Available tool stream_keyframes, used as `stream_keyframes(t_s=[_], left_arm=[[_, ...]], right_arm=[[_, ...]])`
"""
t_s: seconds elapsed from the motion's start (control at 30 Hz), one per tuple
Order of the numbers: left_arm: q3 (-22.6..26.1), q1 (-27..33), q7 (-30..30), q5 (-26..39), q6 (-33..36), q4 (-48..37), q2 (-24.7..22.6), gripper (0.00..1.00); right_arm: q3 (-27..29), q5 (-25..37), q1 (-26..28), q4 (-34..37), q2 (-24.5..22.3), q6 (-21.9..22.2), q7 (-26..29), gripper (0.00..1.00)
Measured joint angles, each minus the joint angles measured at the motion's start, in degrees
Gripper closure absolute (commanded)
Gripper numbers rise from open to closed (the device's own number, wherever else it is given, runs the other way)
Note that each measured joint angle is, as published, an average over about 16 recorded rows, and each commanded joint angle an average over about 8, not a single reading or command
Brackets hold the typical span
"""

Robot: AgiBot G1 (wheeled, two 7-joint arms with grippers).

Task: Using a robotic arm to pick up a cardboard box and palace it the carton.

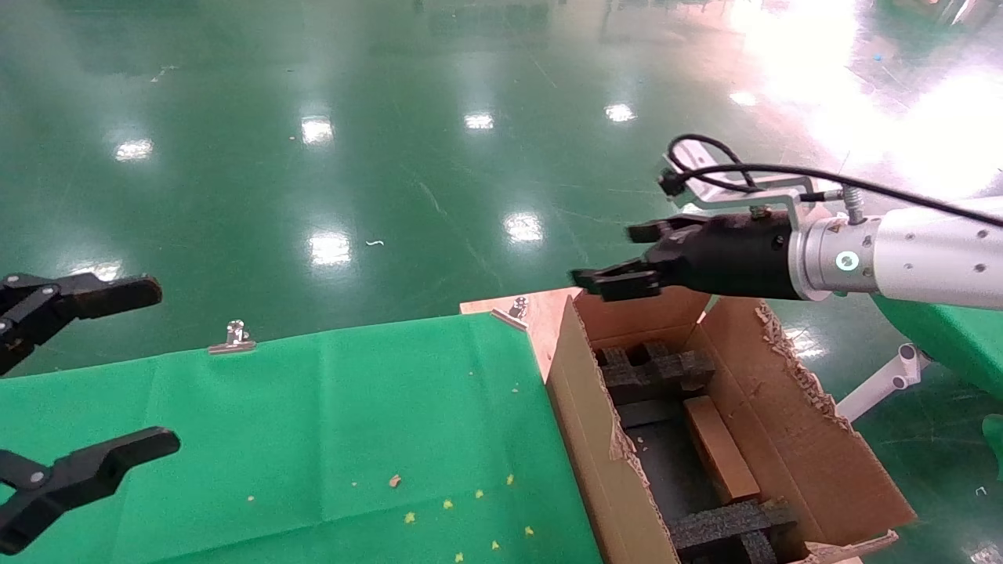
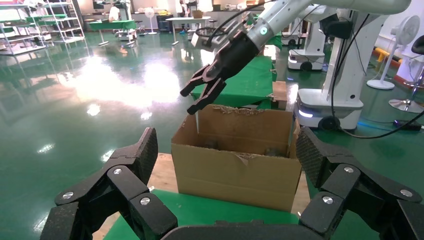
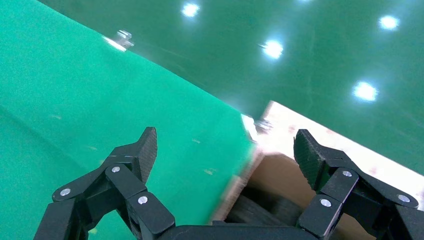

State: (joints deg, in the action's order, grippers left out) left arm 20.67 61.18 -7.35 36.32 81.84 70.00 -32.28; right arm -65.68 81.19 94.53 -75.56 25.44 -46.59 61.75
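A green-clothed bench (image 1: 313, 439) stands on a glossy green floor (image 1: 392, 117); the right gripper (image 1: 619, 262) hovers above the carton (image 1: 783, 439), jaws open and empty; the left gripper (image 1: 86, 376) is open too.

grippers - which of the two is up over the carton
The right gripper, open and empty, on the white arm, hangs over the carton's far end. The left gripper sits open at the green table's left edge.

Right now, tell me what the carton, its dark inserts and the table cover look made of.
Carton: brown corrugated cardboard, matte; ragged torn flap edges show the layers.
Inserts: probably black foam; porous, dull, cut into blocks.
Table cover: green cloth, likely felt; matte, creased, clipped at the edge.
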Motion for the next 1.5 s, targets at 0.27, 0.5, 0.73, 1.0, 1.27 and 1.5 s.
stream_keyframes(t_s=[0.27,0.5,0.73,1.0,1.27,1.5], left_arm=[[0.00,-0.01,0.00,0.00,-0.01,-0.01,0.01,0.00],[0.00,-0.01,0.00,0.00,-0.01,-0.01,0.01,0.00],[0.00,-0.01,0.00,0.00,-0.01,-0.01,0.01,0.00],[0.00,-0.01,0.00,0.00,-0.01,-0.01,0.01,0.00],[0.00,-0.01,0.00,0.00,-0.01,-0.01,0.01,0.00],[0.00,-0.01,0.00,0.00,-0.01,-0.01,0.01,0.00]], right_arm=[[1.61,-4.22,-0.26,-1.14,-0.23,-1.69,-2.91,0.00],[4.54,-6.22,-2.33,-0.75,0.41,-4.03,-5.76,0.00],[9.99,-10.25,-6.01,-0.45,1.50,-8.27,-11.23,0.00],[16.89,-15.31,-10.69,-0.03,2.91,-13.63,-18.15,0.00],[23.69,-20.29,-15.31,0.39,4.29,-18.92,-24.96,0.00],[29.36,-24.45,-19.17,0.74,5.44,-23.32,-30.64,0.00]])
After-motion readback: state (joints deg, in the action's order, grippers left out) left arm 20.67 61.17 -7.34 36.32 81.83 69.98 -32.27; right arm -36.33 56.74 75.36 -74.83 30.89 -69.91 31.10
